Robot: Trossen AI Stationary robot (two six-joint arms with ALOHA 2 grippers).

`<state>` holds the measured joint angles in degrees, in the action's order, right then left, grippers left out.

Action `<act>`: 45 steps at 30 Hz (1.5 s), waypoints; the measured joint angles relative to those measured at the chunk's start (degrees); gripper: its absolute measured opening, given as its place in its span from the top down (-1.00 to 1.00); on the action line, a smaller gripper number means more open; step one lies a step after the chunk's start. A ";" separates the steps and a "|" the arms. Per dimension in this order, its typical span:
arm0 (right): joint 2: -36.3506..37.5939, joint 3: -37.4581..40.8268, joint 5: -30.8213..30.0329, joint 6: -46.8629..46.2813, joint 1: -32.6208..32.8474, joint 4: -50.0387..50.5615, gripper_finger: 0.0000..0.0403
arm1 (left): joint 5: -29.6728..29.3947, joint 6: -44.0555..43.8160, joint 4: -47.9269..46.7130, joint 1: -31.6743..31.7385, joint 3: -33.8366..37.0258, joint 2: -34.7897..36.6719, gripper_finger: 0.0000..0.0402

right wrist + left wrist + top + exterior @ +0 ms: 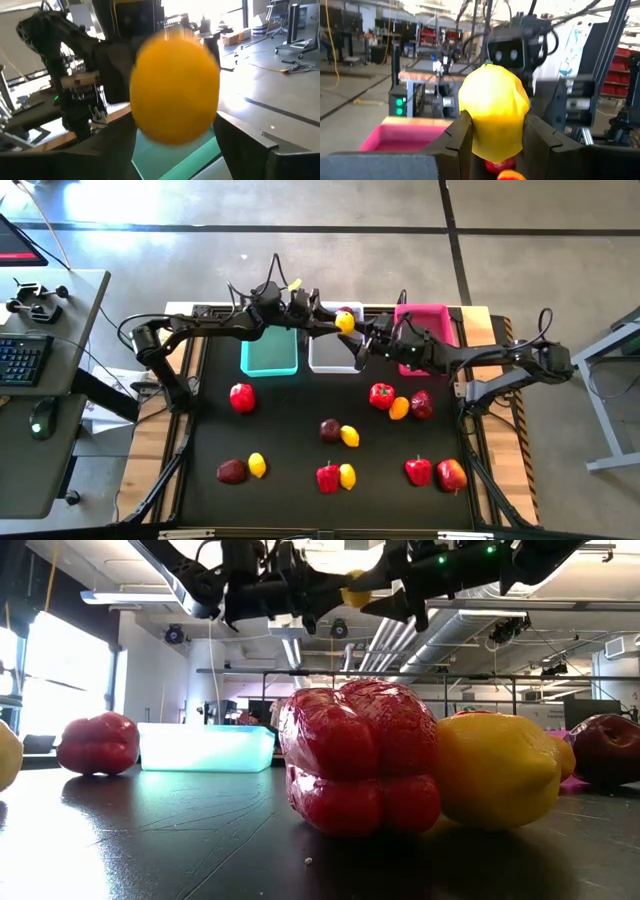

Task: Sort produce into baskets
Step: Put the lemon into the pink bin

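Observation:
A yellow lemon (pixel 345 322) hangs in the air over the white basket (pixel 333 354), between my two grippers. My left gripper (pixel 334 321) comes from the table's left and is shut on it; its wrist view shows the lemon (pixel 494 107) between its fingers. My right gripper (pixel 363 340) comes from the right and is open, its fingers standing wide on either side of the lemon (pixel 175 90). The teal basket (pixel 268 354) stands left of the white one and the pink basket (pixel 425 320) right of it. The low view shows the lemon (pixel 356 588) high above the table. My left gripper pinches the lemon by its two opposite sides (pixel 476 135) between its two fingers (pixel 457 135). The fingers come about level from the table's left. The lemon is lifted clear, above the white basket. My right gripper's open fingers (pixel 245 140) flank the lemon; whether they touch it I cannot tell.
Loose produce lies on the black table nearer than the baskets: red peppers (pixel 241 396) (pixel 381 394) (pixel 327 477) (pixel 418 471), maroon fruits (pixel 329 429) (pixel 231 471) (pixel 421 404), lemons (pixel 350 436) (pixel 257 465) (pixel 347 475). The low view shows a pepper (pixel 360 755) and lemon (pixel 495 770) close by.

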<state>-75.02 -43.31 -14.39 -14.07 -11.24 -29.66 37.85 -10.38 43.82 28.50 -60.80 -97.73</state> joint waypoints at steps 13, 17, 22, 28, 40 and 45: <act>0.00 0.00 2.55 2.98 -0.03 -1.36 -0.19 | 0.64 -1.50 -0.13 -0.21 0.00 0.06 0.49; 0.00 0.00 2.95 3.61 -0.05 -1.38 0.04 | 0.76 -1.37 -0.10 -0.51 0.00 0.06 0.49; 0.02 0.00 3.32 3.80 -0.05 -1.23 0.24 | 0.85 -1.63 -0.14 -0.60 0.00 0.06 0.49; 0.02 0.00 3.31 3.46 -0.07 -0.43 0.24 | 0.41 -1.11 -0.49 -0.67 0.00 0.06 0.22; 3.19 -0.02 3.65 2.05 -1.39 5.40 0.24 | 0.01 1.56 -0.73 3.54 -0.01 0.02 -0.13; 8.21 -0.02 1.98 0.99 -4.79 17.70 0.24 | -0.18 2.10 -2.75 5.72 -0.02 0.02 -0.14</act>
<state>-66.81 -43.33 -12.41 -13.08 -16.03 -11.96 37.67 -8.29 41.08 34.22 -60.82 -97.71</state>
